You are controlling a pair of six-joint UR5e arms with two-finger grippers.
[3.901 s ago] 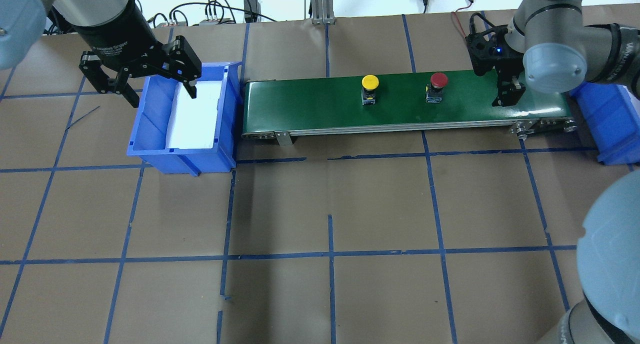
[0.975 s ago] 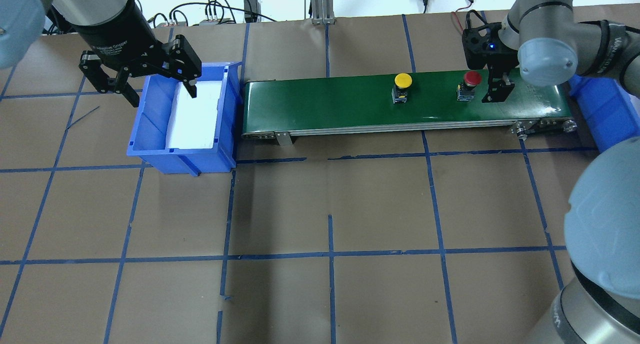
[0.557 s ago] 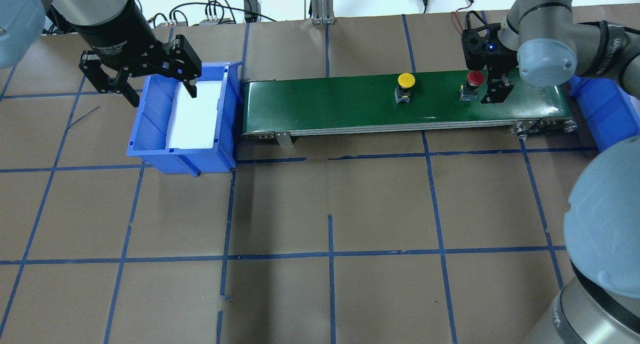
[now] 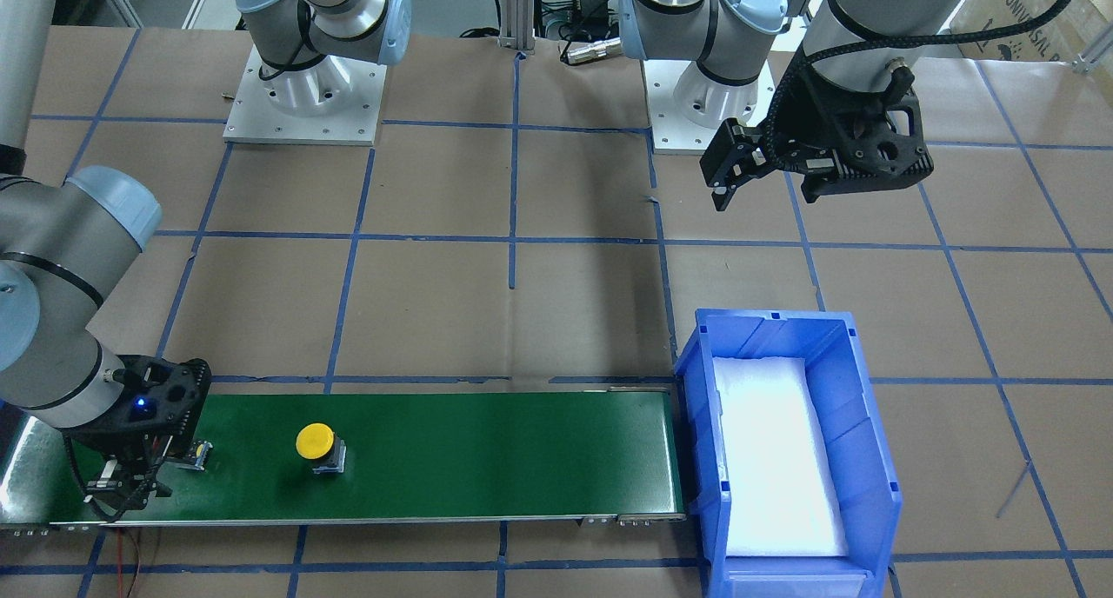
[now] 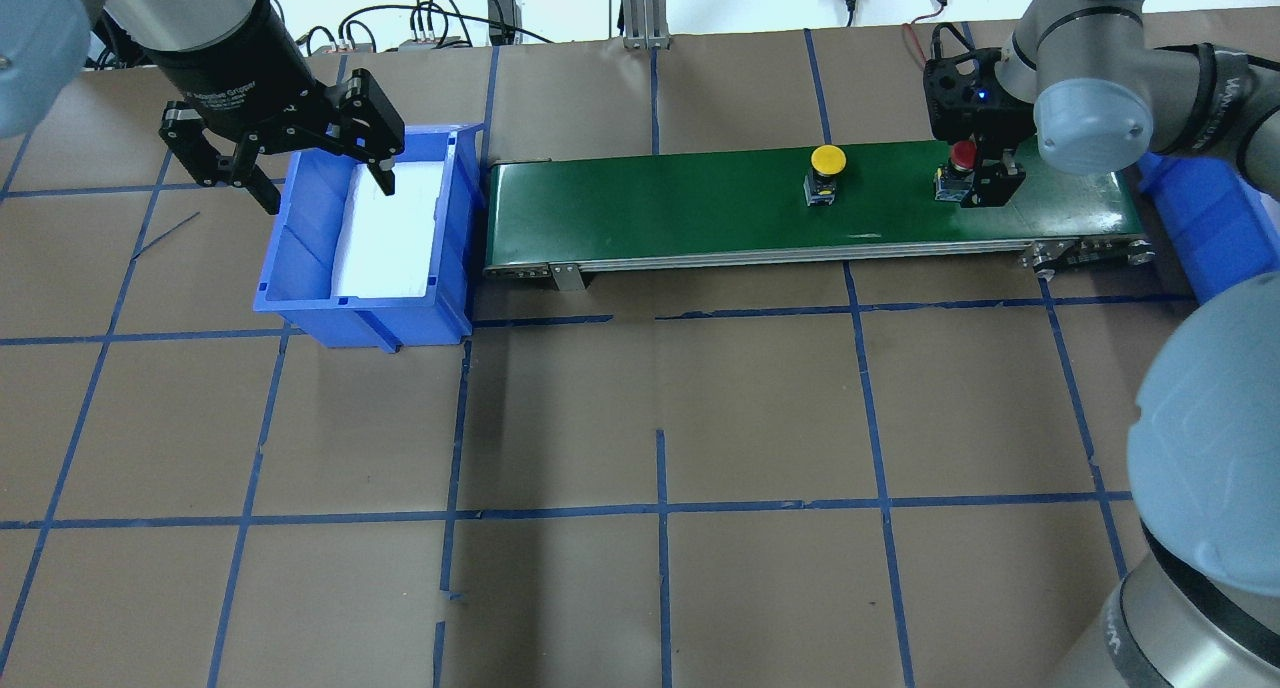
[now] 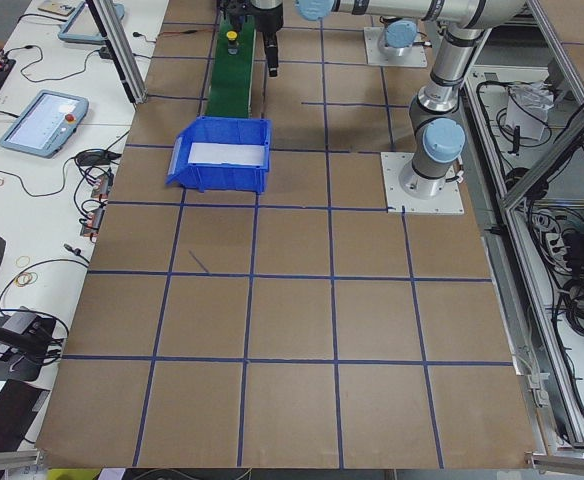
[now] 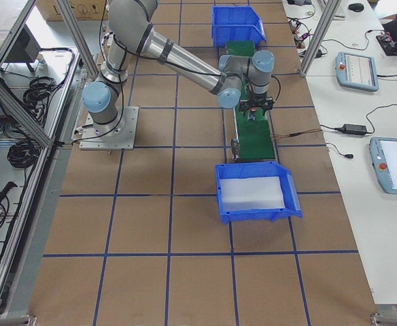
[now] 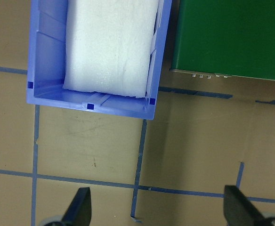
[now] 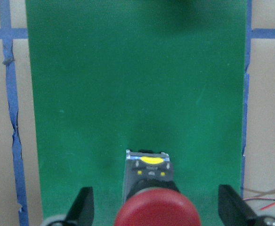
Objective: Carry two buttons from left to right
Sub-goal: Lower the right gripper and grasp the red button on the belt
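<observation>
The red button [image 5: 962, 154] stands near the right end of the green conveyor belt [image 5: 650, 208]. My right gripper [image 5: 966, 175] is open and low over the belt, straddling it. In the right wrist view the red cap [image 9: 155, 210] sits between the two fingertips [image 9: 83, 207], apart from both. The yellow button [image 5: 827, 158] stands upright on the belt to the left of it, also seen as a yellow cap [image 4: 315, 441] in the front-facing view. My left gripper [image 5: 325, 183] hangs open and holds nothing, above the left blue bin [image 5: 300, 268].
The left bin holds only a white foam pad [image 8: 111, 47]. A second blue bin [image 5: 1200, 218] sits past the belt's right end. Cables and a metal post [image 5: 640, 8] line the far table edge. Brown table surface [image 5: 660, 418] with blue tape lines spreads in front.
Both buttons have ridden the belt rightward. The red one has come in between my right gripper's fingers, and that gripper has shifted slightly. My left arm has stayed still.
</observation>
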